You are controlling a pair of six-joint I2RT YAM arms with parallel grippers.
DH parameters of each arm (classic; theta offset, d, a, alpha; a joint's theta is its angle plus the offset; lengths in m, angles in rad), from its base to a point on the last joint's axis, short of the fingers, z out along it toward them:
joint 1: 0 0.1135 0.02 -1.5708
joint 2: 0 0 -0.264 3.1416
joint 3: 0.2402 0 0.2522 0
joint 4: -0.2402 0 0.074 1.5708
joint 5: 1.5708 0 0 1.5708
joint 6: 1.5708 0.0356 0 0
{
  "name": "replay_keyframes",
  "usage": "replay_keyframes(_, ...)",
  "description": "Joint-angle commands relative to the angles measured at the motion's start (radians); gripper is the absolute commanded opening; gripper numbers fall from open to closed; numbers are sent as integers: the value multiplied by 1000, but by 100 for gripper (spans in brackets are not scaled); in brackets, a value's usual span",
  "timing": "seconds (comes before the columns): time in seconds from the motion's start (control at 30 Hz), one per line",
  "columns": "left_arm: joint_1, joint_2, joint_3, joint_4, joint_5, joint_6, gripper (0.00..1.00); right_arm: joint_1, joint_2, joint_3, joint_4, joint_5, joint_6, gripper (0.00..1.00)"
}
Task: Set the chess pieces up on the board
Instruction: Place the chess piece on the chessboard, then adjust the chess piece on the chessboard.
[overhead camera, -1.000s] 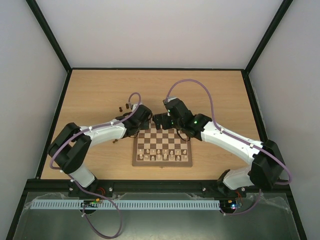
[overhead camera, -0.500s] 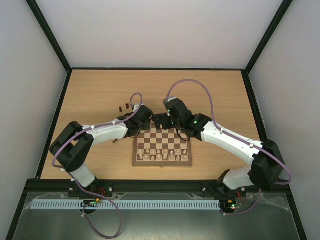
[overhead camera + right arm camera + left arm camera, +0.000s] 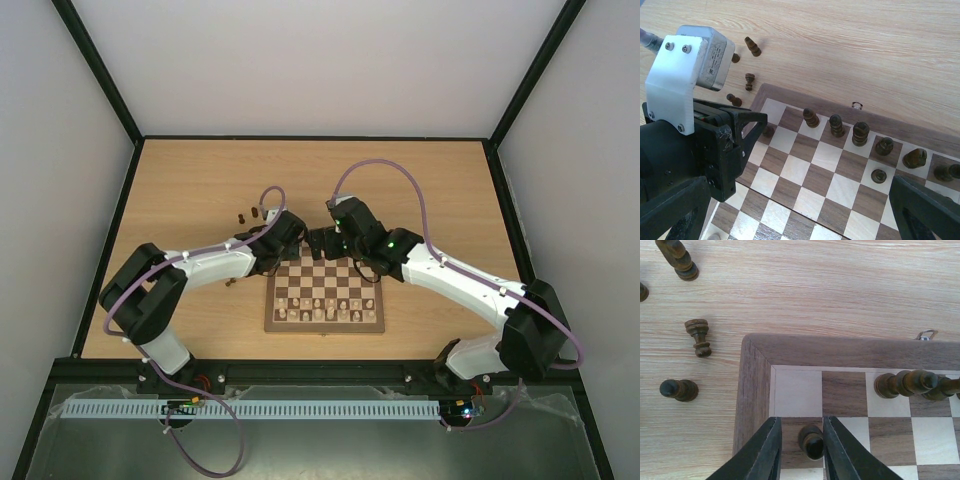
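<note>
The board lies between my arms, with pale pieces on its near rows. Its far left corner frame fills the left wrist view. There my left gripper straddles a dark pawn standing on a dark square. The jaws are slightly open: a gap shows on the pawn's left, while the right finger is close against it. Several dark chess pieces stand along the far row, with one more pawn in front. My right gripper hangs wide open above the board, holding nothing.
Loose dark pieces lie on the table left of the board: one near the corner, another beside the frame, a third farther off. A small metal clasp sticks out of the board's far edge.
The left arm has shifted slightly and its jaws have parted a little around the pawn. The right arm has stayed still and open.
</note>
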Motion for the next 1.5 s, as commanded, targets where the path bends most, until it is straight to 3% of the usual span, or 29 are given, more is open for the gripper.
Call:
replay_keyframes(0.0,-5,-32,10,-29,-35,1,28,-2,-18,-11,-7,5,6,99)
replay_keyframes(0.3,-5,-40,5,-29,-39,-3,37,-2,-24,-14,-9,2,6,99)
replay_keyframes(0.5,-6,-52,-8,-27,-38,-13,53,-2,-28,-16,-6,-5,6,99)
replay_keyframes(0.73,-6,-64,-11,-33,-44,-19,62,-1,-26,-15,-6,-9,8,100)
replay_keyframes(1.47,-6,-27,-19,-25,-59,-30,62,-2,-23,-16,-3,-18,8,99)
